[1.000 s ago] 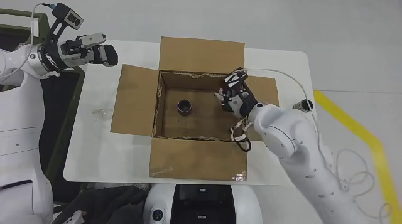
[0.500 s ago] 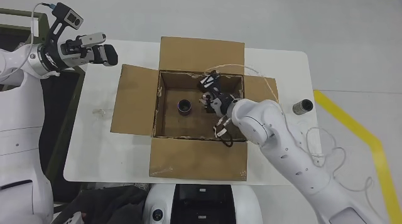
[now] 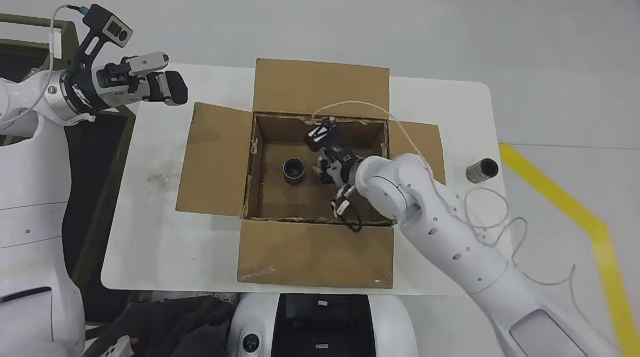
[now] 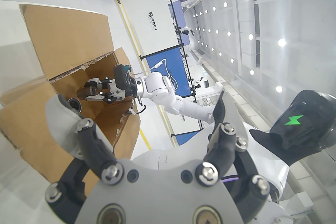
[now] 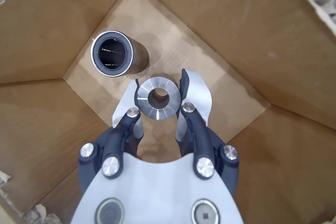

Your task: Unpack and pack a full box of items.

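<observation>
The right arm (image 3: 450,237) stretches forward and bends inward at the elbow, so that its forearm runs toward the robot's left. Its wrist is turned down and the right gripper (image 3: 325,155) points downward. In the right wrist view the right gripper (image 5: 159,86) has its two fingers (image 5: 195,89) closed from either side on a short metal cylinder (image 5: 151,110), which is held upright with its bored end face toward the camera. The left wrist view shows the right gripper (image 4: 92,90) from the side, farther off.

The left arm (image 3: 40,102) is raised out to the robot's left side with its forearm about level, and the left gripper (image 3: 172,87) points toward the right arm. The left gripper (image 4: 139,104) has its fingers (image 4: 61,114) spread wide apart.
</observation>
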You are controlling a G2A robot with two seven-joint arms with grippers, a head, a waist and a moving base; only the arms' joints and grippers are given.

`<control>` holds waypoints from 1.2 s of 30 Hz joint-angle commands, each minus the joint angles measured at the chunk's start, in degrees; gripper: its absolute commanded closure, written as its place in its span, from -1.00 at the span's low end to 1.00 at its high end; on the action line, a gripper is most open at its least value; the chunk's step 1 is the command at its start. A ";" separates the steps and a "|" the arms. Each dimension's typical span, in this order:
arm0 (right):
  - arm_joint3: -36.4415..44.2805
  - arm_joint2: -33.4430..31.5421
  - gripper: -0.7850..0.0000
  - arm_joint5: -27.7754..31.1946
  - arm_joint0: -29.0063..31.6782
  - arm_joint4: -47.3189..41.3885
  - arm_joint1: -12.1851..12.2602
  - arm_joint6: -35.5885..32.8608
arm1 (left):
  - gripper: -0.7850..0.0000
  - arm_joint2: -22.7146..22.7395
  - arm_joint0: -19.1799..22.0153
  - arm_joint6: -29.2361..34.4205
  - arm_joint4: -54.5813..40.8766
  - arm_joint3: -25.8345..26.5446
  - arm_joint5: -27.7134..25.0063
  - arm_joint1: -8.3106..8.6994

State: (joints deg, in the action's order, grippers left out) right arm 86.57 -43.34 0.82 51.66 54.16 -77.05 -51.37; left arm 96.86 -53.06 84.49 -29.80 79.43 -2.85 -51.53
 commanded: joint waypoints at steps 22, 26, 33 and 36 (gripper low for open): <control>-7.51 3.95 0.50 0.95 -3.50 -0.51 -3.00 -0.77 | -1.00 0.00 0.00 0.00 0.00 0.00 0.00 0.00; -7.82 3.81 0.25 1.21 -3.43 -0.38 -3.19 -0.90 | -1.00 0.00 0.00 0.00 0.00 0.00 0.00 0.00; -7.22 3.31 0.06 1.16 -2.89 0.49 -3.30 -1.31 | -1.00 0.00 0.00 0.00 0.00 0.00 0.00 0.00; -5.50 2.48 0.06 1.20 -2.11 0.97 -3.09 -1.10 | -1.00 0.00 0.00 0.00 0.00 0.00 0.00 0.00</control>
State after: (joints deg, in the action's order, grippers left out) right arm 80.35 -40.51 1.97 49.21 55.00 -80.25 -52.51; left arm 96.86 -53.06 84.49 -29.80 79.43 -2.85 -51.53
